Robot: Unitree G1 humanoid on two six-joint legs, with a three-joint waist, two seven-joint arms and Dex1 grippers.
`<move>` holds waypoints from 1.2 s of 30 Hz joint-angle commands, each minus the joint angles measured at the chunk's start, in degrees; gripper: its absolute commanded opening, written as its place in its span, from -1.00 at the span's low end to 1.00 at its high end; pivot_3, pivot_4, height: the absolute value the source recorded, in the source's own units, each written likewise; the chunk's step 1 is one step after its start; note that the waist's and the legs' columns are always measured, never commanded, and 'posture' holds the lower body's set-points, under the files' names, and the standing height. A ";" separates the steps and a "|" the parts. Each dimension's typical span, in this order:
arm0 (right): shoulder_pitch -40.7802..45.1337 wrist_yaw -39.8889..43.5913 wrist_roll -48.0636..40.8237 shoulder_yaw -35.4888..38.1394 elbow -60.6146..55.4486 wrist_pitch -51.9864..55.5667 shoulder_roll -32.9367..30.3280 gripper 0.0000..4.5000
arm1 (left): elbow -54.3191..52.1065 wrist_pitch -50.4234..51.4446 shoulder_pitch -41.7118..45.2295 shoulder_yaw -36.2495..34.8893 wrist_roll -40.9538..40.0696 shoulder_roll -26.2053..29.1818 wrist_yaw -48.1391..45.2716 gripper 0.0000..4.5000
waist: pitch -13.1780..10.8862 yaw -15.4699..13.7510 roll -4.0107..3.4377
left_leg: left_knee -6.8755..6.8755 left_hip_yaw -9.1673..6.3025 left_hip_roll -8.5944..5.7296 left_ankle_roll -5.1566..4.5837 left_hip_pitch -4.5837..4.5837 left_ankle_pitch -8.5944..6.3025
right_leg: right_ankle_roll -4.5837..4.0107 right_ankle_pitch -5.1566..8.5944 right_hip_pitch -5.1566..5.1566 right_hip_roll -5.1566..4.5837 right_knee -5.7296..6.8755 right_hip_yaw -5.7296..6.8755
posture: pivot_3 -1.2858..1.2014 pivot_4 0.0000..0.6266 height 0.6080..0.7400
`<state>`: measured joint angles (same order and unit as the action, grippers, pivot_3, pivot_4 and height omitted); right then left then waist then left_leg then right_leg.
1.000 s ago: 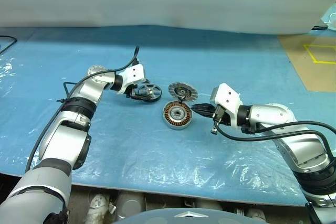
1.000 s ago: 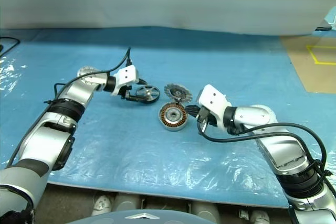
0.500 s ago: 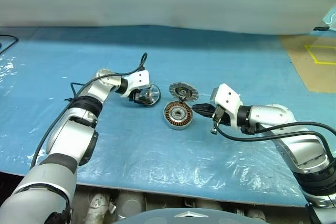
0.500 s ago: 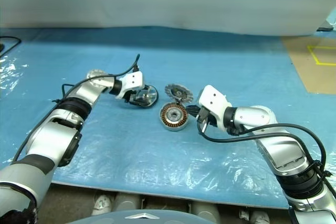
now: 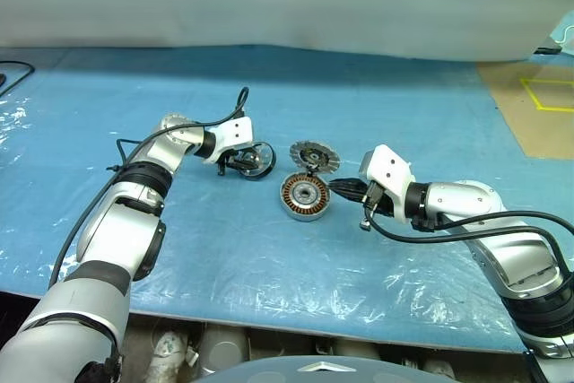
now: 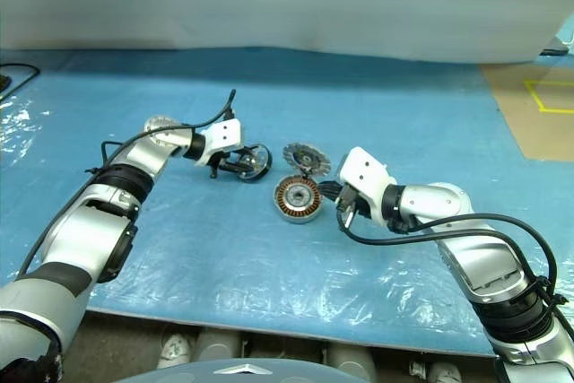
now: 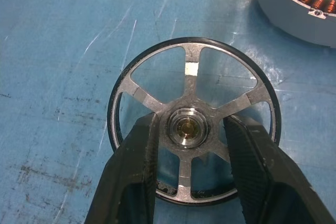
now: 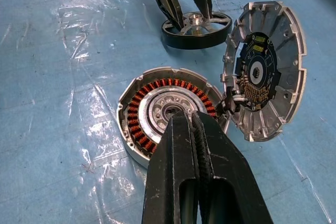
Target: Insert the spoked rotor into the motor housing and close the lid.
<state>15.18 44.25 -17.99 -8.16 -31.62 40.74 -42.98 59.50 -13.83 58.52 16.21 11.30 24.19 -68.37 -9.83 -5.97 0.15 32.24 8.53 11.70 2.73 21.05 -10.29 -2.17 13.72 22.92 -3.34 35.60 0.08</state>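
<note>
The spoked rotor [image 7: 191,72], a silver wheel with a dark rim, lies flat on the blue sheet left of the motor housing [image 5: 303,195]. My left gripper [image 5: 244,164] reaches down into it. Its fingers [image 7: 136,166] stand on either side of the hub with a small gap to it, so it is open. The housing [image 8: 157,103] lies open with its copper windings showing. The lid [image 8: 265,72] stands tilted at its far rim, ribbed inner face towards me. My right gripper [image 8: 191,116] is shut and empty, its tip at the housing's right rim.
A blue plastic sheet [image 5: 269,257] covers the table, crinkled and glossy near the front edge. At the far right lies a brown floor patch with yellow tape [image 5: 538,96]. A black cable [image 5: 9,69] lies at the far left edge.
My left gripper has moved down onto the rotor, and its fingers have narrowed around the hub. The right arm, housing and lid have kept still.
</note>
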 commanded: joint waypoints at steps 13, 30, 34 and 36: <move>-8.20 -1.50 -2.00 5.49 -5.76 -6.64 2.75 -0.98 | -24.98 11.29 -13.75 -9.11 -21.14 2.45 -18.40 -0.30 | -0.01 -0.12 0.00 | -0.16 0.01 0.08 0.01 0.32 0.00 | -0.01 0.01 0.28 0.03 -0.15 0.12 | 0.03 -0.52 1.00; -24.84 -8.21 -0.48 7.71 1.31 -14.58 12.82 -0.98 | -31.99 16.29 -14.52 -3.10 -20.07 -1.41 -15.09 -0.30 | -0.02 0.40 0.00 | -0.16 0.02 0.03 0.00 0.46 0.00 | 0.00 0.01 0.37 0.09 -0.30 0.15 | 0.03 -0.52 1.00; -23.75 -11.49 -0.97 8.40 1.01 -14.75 16.15 -0.98 | -28.10 15.30 -12.16 -2.38 -18.91 -3.09 -13.86 -0.30 | -0.02 0.37 0.00 | -0.15 0.01 -0.01 0.00 0.48 0.00 | 0.00 0.01 0.37 0.09 -0.33 0.17 | 0.03 -0.52 1.00; -23.46 -12.13 -0.72 7.64 0.17 -14.45 16.84 -0.98 | -26.63 14.57 -11.28 -2.18 -18.44 -3.81 -13.44 -0.30 | -0.02 0.36 0.00 | -0.14 0.01 -0.02 0.00 0.48 0.00 | 0.02 0.00 0.35 0.07 -0.33 0.15 | 0.03 -0.52 1.00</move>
<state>-8.79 32.89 -18.56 -0.73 -28.71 27.35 -26.45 32.46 2.22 45.80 13.84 -7.34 20.91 -82.20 -9.85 -5.61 0.15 32.10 8.54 11.68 2.72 21.53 -10.29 -2.15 13.72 23.27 -3.27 35.27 0.23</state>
